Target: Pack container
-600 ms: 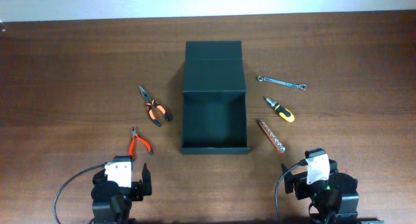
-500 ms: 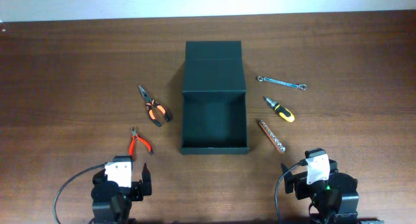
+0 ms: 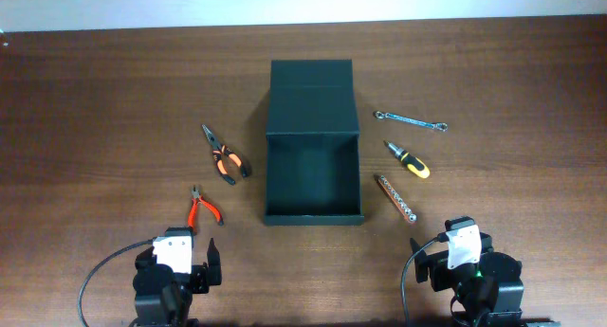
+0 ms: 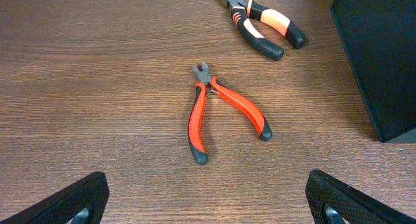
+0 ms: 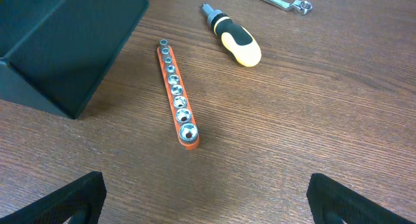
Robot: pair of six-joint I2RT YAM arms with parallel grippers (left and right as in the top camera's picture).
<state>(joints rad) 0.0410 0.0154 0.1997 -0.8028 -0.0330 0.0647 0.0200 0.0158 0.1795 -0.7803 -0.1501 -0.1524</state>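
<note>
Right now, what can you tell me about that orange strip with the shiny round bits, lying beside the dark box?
It is a narrow orange rail holding a single row of shiny metal sockets, open ends up, which look larger toward the end near the camera. It lies flat and slanted on the wooden table, to the right of the container without touching it, and apart from the yellow-handled screwdriver. Nothing grips or touches it.

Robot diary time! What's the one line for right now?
container: open, empty | left gripper: open, near red pliers | right gripper: open, near socket rail | tools packed: none
</note>
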